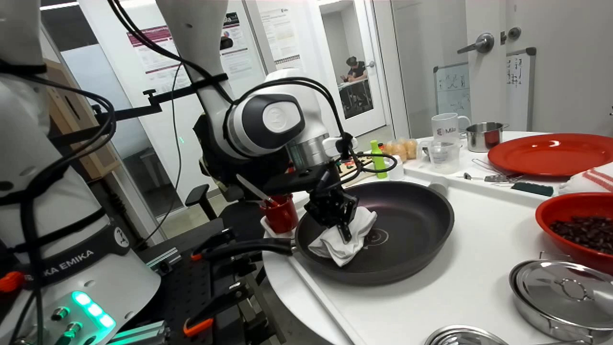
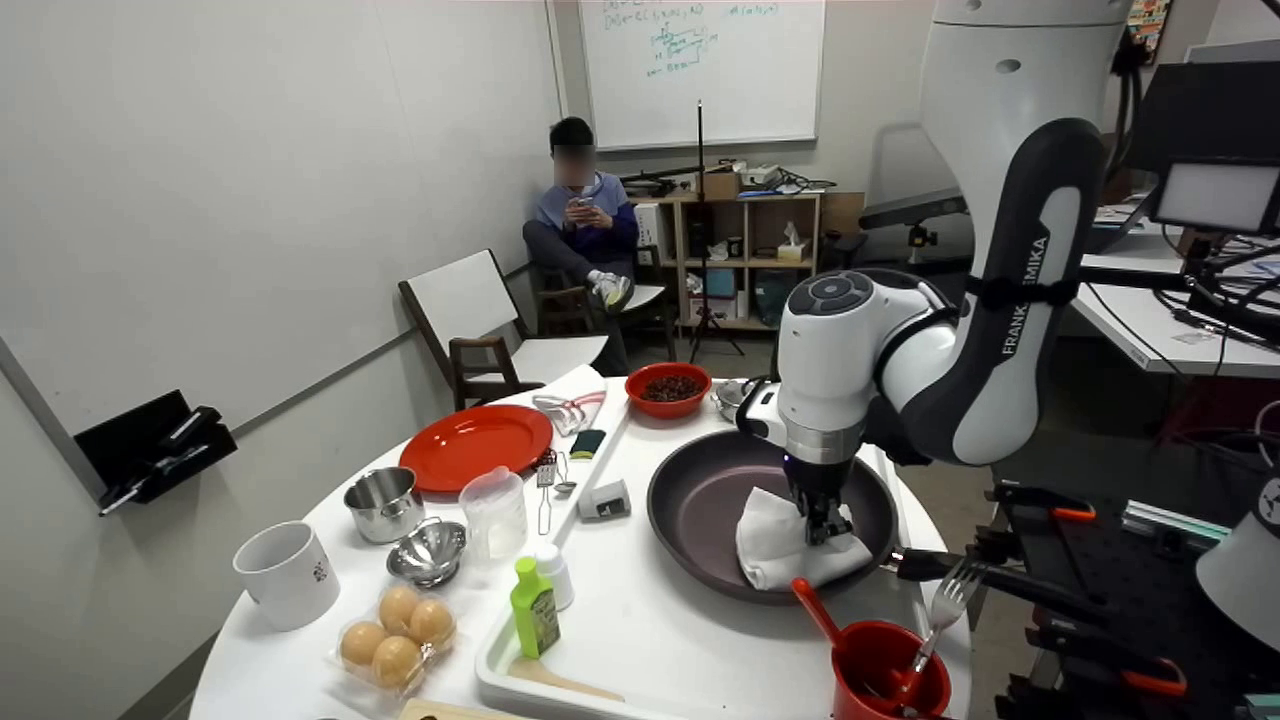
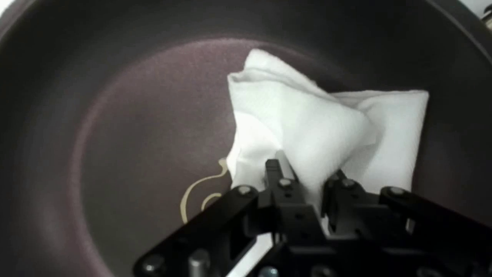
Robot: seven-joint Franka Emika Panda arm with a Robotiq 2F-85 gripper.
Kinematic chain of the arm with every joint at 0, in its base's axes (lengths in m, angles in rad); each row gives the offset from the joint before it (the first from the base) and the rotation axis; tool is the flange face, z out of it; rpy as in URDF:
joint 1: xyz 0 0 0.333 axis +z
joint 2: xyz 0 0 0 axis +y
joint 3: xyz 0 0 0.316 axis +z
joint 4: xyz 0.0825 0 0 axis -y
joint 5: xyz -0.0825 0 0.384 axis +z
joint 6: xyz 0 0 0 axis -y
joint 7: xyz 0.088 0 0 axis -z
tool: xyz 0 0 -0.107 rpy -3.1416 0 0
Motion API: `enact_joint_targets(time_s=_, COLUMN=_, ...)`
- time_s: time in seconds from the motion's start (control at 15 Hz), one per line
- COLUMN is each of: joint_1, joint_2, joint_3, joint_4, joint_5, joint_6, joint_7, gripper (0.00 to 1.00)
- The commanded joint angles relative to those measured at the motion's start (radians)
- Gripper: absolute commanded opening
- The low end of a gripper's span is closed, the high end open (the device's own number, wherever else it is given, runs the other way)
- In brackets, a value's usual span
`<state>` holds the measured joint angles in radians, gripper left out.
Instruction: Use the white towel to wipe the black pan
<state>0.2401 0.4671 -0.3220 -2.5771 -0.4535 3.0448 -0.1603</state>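
Towel point(image 3: 311, 115) — white, bunched — lies inside the black pan point(image 2: 695, 505), toward its handle point(image 1: 251, 247), a fold of it clamped in the gripper point(image 3: 303, 173), whose jaws are parted only by the fabric. That small hold looks the weak spot: drag could pull the fold free. Pressing hard at this side may slide or tip the pan on the white tray point(image 1: 483, 263) — swinging the handle into the red cup point(image 1: 282, 215).

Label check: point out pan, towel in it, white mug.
Pan point(image 1: 400, 235), in an exterior view: bare inner base.
Towel point(image 3: 307, 119), in the wrist view: folded upper layer.
White mug point(image 2: 287, 585), in an exterior view: outer side wall.
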Motion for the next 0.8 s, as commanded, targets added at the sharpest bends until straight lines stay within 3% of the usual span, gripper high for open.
enact_joint_targets(time_s=0.0, joint_1=0.018, joint_2=0.013, joint_3=-0.001, joint_4=-0.006, joint_5=-0.007, joint_6=0.011, joint_7=0.007, gripper=0.09)
enact_joint_targets(time_s=0.73, joint_1=-0.116, joint_2=0.046, joint_3=-0.038, joint_4=0.12, joint_5=0.039, joint_6=-0.014, joint_7=0.01, gripper=0.09)
